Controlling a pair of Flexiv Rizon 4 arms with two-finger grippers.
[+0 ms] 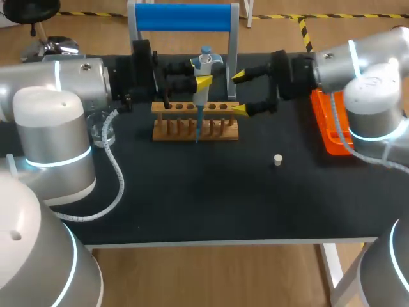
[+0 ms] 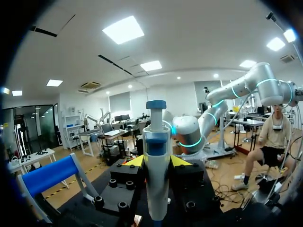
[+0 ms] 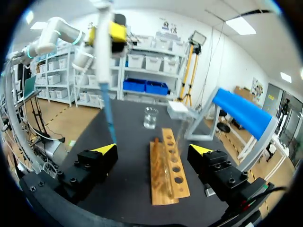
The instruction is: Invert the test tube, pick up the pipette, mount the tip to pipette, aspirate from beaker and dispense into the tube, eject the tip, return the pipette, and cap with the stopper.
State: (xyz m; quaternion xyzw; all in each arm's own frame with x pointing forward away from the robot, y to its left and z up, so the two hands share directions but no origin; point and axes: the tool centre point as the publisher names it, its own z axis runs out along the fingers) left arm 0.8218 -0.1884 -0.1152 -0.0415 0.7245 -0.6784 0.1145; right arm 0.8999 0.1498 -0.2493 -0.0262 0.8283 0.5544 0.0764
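My left gripper (image 1: 203, 82) clamps the tipped pipette (image 1: 206, 62) over the tube rack (image 1: 217, 128), my right gripper (image 1: 239, 93) stands open, and I judge tip ejection, pipette return and capping with the stopper (image 1: 277, 159) outstanding.

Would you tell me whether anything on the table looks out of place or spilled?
Nothing looks spilled or damaged. The stopper lies loose on the black tabletop, apart from the wooden rack.

Left arm (image 1: 57, 83) stretched level from the left, left gripper (image 1: 203, 82) clamped on the upright pipette (image 1: 206, 62), right arm (image 1: 358, 64) level from the right, right gripper (image 1: 239, 93) facing it, fingers spread wide.
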